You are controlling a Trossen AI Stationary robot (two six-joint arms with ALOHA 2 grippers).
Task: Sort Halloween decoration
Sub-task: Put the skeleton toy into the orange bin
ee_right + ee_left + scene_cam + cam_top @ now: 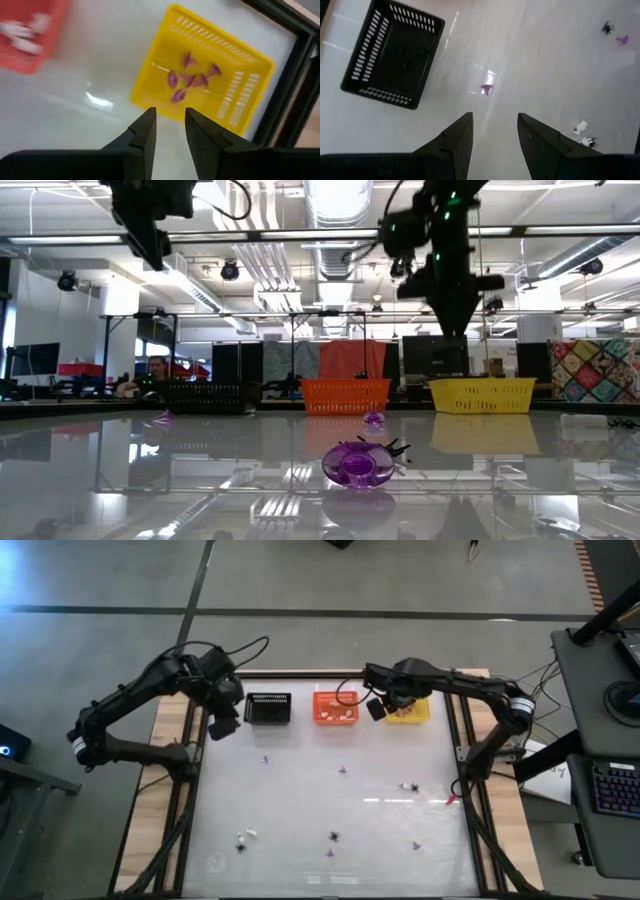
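Right gripper (pixel 170 131) raised over yellow basket (pixel 240 100), fingers parted, holding nothing; purple pieces (pixel 192 80) lie inside. Left gripper (pixel 494 145) released, raised beside black basket (pixel 390 55).

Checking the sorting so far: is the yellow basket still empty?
No, the right wrist view shows several purple pieces lying inside the yellow basket.
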